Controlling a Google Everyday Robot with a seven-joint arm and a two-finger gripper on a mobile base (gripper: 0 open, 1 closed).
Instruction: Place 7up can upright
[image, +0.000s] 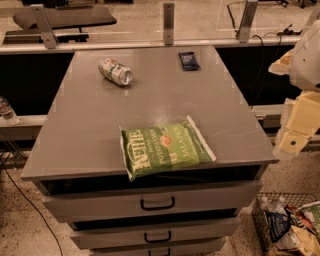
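Lying on its side near the far left of the grey cabinet top (165, 107), the 7up can (115, 71) points its silver end toward the front right with its white-and-green label facing up, and it touches nothing else. A small dark packet (189, 60) sits well apart to its right near the far edge. A green chip bag (165, 151) lies flat at the near edge, one corner overhanging the front. The gripper (292, 139) hangs off the right side of the cabinet at the picture's edge, well apart from the can. It is spread wide open, though it shows there only as a pale blur. As for handling, the can is thin aluminium: stiff along its length but easily dented across the wall. It is also smooth, a little slippery and, being round, ready to roll if nudged from the side. Nothing here says whether it is full or empty, so its weight should be treated as unknown. A sensible hold would be across the middle of the cylinder, squeezing opposite sides of the wall with moderate force. From there, a turn of the wrist can swing the base down onto the bare surface beside it and stand the can up without tipping.
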